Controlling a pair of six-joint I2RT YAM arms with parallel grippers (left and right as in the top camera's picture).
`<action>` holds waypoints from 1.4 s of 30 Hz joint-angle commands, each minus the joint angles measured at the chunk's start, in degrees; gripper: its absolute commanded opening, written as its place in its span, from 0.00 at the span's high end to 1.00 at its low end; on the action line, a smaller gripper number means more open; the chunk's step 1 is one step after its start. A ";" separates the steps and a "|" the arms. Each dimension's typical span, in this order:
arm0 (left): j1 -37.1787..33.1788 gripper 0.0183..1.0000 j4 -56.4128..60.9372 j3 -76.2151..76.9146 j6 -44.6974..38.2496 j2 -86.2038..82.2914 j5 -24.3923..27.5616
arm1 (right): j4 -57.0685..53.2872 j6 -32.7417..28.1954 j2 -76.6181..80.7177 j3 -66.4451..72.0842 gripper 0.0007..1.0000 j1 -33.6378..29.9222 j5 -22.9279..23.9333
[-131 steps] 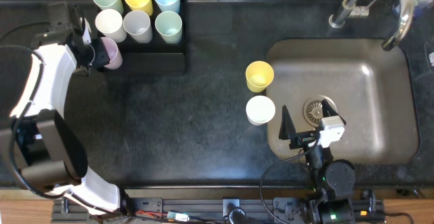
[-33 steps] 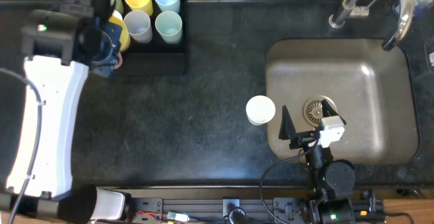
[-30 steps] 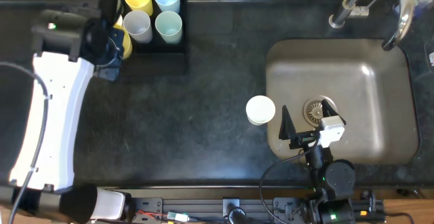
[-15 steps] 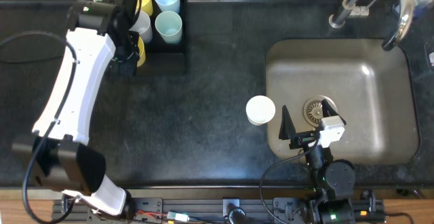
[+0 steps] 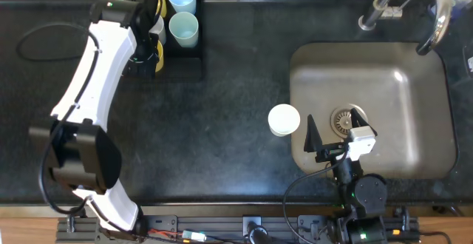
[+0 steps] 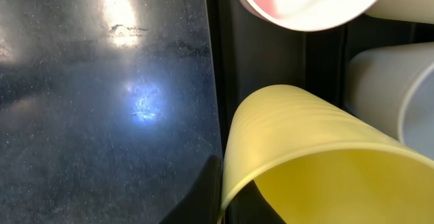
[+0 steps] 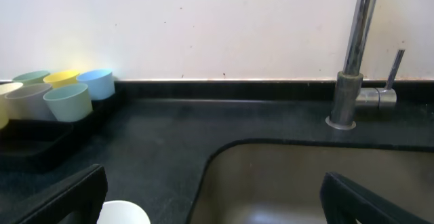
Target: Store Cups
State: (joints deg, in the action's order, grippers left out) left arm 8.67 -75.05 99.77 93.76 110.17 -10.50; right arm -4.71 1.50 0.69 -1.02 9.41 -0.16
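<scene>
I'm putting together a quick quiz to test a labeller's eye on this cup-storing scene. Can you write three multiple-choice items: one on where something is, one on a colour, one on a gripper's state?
1. Where does the white cup stand?
A. on the counter beside the sink
B. inside the sink
C. on a shelf

2. What colour is the cup in the left gripper?
A. blue
B. white
C. yellow

3. How is the right gripper?
A. shut on the white cup
B. open, holding nothing
C. shut on a sponge

Answers:
1 A: the top view shows it on the dark counter just off the sink's rim.
2 C: the yellow cup sits between the fingers in the left wrist view.
3 B: its fingers stand wide apart with nothing between them.
</scene>
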 commanded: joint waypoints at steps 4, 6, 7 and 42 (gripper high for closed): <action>-2.49 0.98 0.04 -0.39 0.81 2.12 -0.44 | 0.31 -0.24 -0.44 0.74 0.00 -0.17 -0.22; -2.62 0.98 0.07 -0.39 0.79 2.58 -0.07 | 0.31 -0.24 -0.44 0.74 0.00 -0.17 -0.22; -2.62 0.98 0.20 -0.39 0.79 2.86 0.02 | 0.31 -0.24 -0.44 0.74 0.00 -0.17 -0.22; -2.60 0.65 1.31 -0.39 0.81 6.16 1.22 | 0.31 -0.24 -0.44 0.74 0.00 -0.17 -0.22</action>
State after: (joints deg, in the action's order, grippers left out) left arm 6.26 -73.65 99.68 94.43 115.92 -9.52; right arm -4.73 1.45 0.69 -1.02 9.41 -0.16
